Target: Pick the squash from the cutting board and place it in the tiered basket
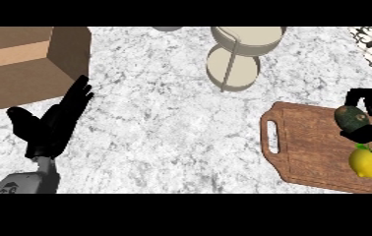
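Kitchen. Pale speckled stone worktop, wooden cutting board with handle slot at right, carrying a lemon and a dark green squash. Cream tiered basket at top centre. Open cardboard box top left.

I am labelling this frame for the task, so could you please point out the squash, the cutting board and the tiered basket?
squash [350, 116]: head view, on its dark green skin.
cutting board [309, 146]: head view, bare wood beside the handle slot.
tiered basket [247, 47]: head view, upper tier's front wall.
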Action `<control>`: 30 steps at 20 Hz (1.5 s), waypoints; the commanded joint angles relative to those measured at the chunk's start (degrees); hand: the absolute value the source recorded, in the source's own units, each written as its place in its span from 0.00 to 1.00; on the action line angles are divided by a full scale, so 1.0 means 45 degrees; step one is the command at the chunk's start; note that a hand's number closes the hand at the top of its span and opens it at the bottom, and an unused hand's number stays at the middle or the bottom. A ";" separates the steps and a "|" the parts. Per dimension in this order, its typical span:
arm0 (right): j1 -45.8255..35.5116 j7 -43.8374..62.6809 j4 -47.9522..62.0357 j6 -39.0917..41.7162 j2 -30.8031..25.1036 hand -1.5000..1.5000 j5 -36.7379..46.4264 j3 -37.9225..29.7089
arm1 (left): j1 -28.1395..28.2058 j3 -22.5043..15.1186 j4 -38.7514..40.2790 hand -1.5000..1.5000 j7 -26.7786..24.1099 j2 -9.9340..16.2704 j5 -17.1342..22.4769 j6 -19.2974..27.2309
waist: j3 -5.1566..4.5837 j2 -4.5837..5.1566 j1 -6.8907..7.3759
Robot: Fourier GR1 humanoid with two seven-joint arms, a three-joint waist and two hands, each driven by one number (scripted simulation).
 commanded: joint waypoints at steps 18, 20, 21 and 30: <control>-0.4446 -0.1935 -0.1244 0.5005 -0.0439 1.00 -0.5788 -0.3422 | 0.0448 0.0733 0.0390 0.50 -0.0490 0.0139 0.0090 -0.0532 | -0.0008 -0.0153 -0.0396; -0.4520 -0.0837 -0.2534 0.5264 0.0245 1.00 -0.5795 -0.2892 | -0.0132 0.0417 0.0227 0.50 0.0290 -0.0050 -0.0234 -0.0112 | -0.0009 -0.0173 -0.0467; -0.4377 -0.0375 -0.2970 0.5419 0.0571 1.00 -0.5851 -0.2712 | 0.0243 0.0713 -0.0157 0.50 0.0297 0.0164 0.0113 -0.0385 | -0.0008 -0.0183 -0.0431; -0.5117 0.3762 -0.5776 0.4860 0.3067 1.00 -0.5533 -0.1442 | 0.0874 0.0840 -0.0243 0.50 -0.0250 0.0023 -0.0035 -0.0644 | -0.0002 -0.0152 -0.0321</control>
